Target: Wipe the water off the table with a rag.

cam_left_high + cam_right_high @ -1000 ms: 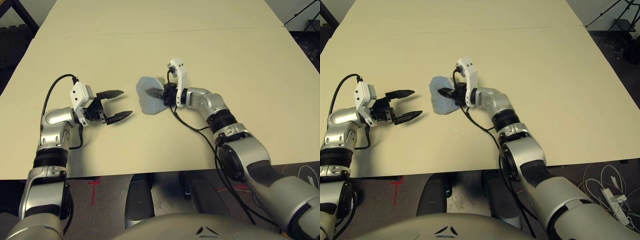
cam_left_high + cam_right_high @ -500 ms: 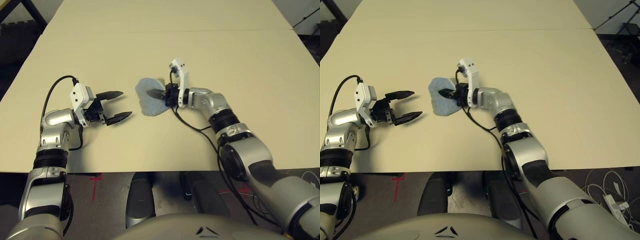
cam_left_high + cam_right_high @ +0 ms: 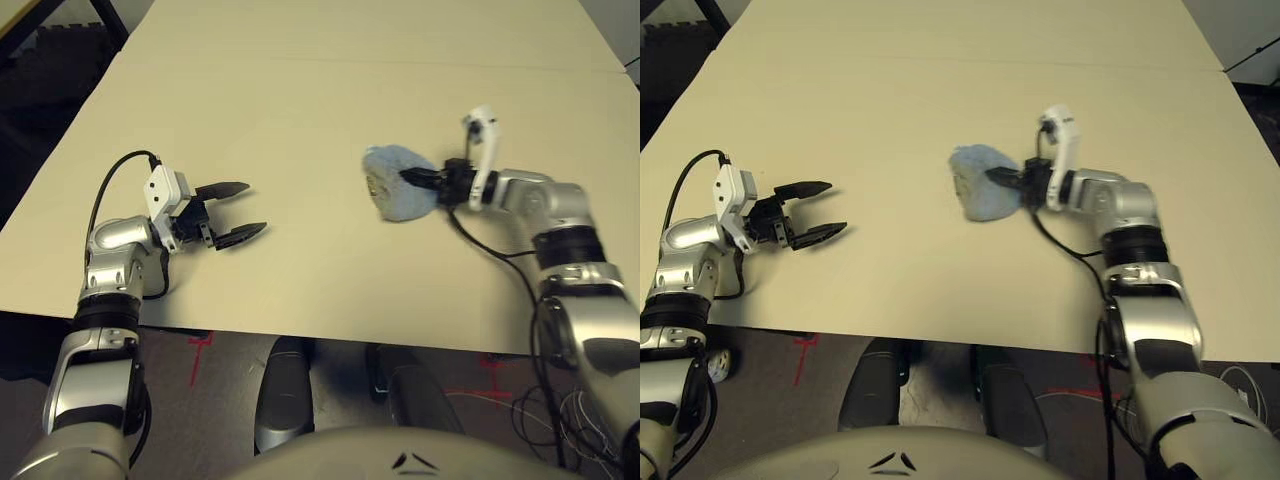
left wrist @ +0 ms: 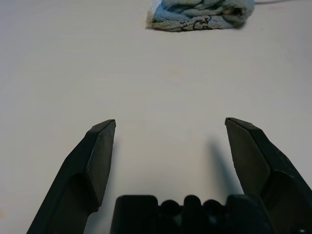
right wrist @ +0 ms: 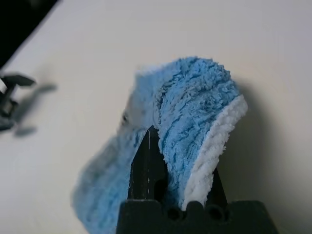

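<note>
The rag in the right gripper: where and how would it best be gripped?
The rag is soft and bunches up, so I'd pinch its gathered fold from the robot's right, where the right gripper already holds it, leaving the loose part spread leftward.

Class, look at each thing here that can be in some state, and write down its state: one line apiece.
Right gripper: shut on the rag.
Rag: gripped, bunched between the fingers, part of it spread out to one side.
Left gripper: open, nothing between its fingers.
Table: flat, a thin seam line across it.
</note>
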### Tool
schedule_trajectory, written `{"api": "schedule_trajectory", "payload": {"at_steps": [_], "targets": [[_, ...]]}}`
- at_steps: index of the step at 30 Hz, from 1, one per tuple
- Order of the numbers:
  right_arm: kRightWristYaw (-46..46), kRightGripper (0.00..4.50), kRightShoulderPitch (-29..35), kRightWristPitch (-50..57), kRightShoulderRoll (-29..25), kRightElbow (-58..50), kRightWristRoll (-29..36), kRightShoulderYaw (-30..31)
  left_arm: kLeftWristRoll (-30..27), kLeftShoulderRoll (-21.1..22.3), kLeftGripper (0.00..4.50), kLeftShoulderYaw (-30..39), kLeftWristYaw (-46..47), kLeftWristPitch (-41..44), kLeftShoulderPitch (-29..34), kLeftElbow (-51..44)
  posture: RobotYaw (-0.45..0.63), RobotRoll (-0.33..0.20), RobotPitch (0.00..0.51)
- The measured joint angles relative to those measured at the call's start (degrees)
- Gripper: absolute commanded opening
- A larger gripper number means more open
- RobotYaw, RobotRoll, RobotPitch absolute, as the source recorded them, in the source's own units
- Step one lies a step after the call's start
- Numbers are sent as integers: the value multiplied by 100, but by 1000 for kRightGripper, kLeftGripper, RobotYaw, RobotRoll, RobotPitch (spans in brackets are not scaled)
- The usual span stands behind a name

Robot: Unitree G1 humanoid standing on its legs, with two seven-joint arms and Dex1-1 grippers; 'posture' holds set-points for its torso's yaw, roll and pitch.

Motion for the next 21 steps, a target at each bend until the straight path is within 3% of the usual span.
{"api": "schedule_trajectory", "payload": {"at_steps": [6, 13, 21], "targets": [[-179, 54, -200, 160, -591, -64, 364, -572, 54, -72, 4500, -43, -16, -63, -127, 73, 113, 0, 215], [-125, 54, -223, -106, -1451, 278, 236, -596, 73, -137, 4500, -49, -51, -97, -182, 151, 106, 0, 215], [-108, 54, 254, -359, -1682, 620, -36, -535, 76, -136, 4500, -48, -67, -97, -184, 202, 105, 0, 212]]}}
